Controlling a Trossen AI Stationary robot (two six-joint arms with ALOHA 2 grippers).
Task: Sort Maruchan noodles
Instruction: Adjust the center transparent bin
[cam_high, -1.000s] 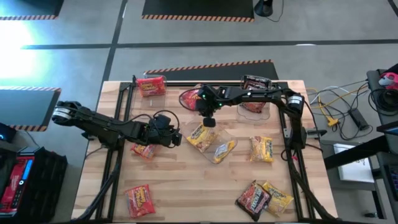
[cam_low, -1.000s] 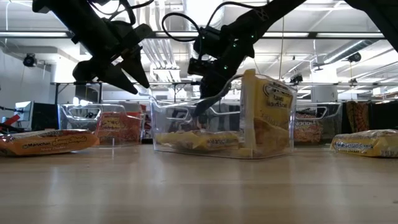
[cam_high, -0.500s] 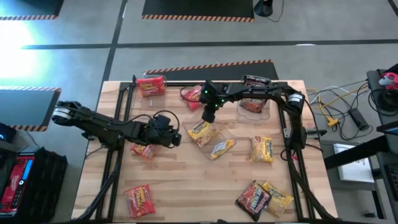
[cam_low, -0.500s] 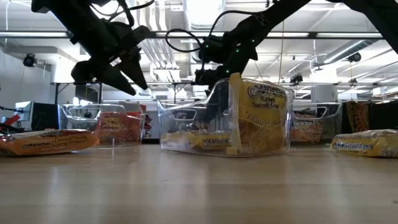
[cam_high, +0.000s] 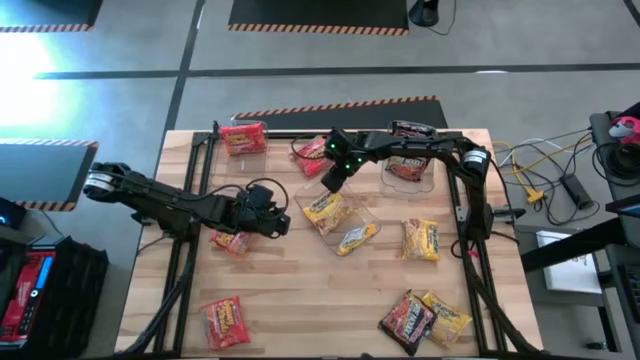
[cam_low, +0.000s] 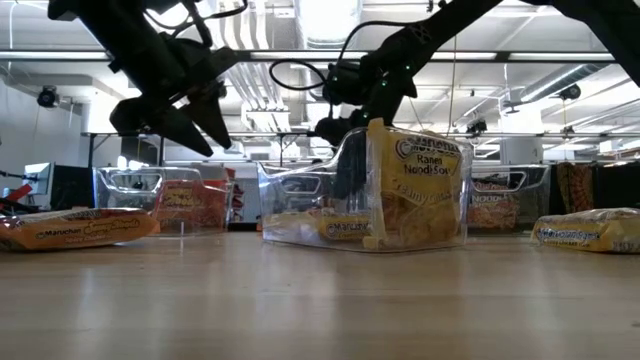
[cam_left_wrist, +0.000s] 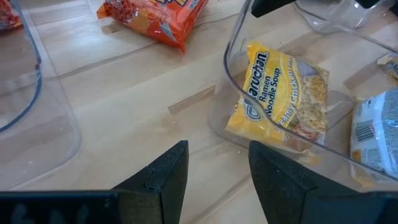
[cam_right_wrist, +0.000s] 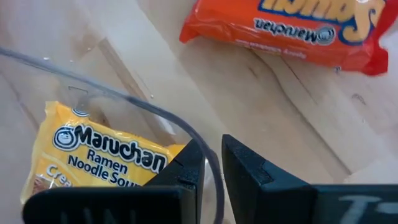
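Observation:
A clear plastic bin stands mid-table with two yellow Maruchan noodles packets in it; one leans upright against the wall, the other lies flat. My right gripper is shut on the bin's far rim. My left gripper hovers open above the table, just left of the bin. A red packet lies just beyond the bin. More red, yellow and dark packets lie flat around the table. My right gripper pinches the clear bin's rim at the bin's far side. One finger is inside the wall and the other outside. The fingers slant down from above and from the far right. The bin's bottom rests on the table.
Another clear bin with a dark packet stands at the far right, and a further clear bin with a red packet shows in the low view. Black frame rails run along the table's left and right sides. The near middle is bare wood.
My right gripper has rolled at the wrist and shifted a little toward the far edge, keeping its hold on the rim. The bin has turned a little on the table and slid slightly, so the upright yellow packet now faces the near side more squarely.

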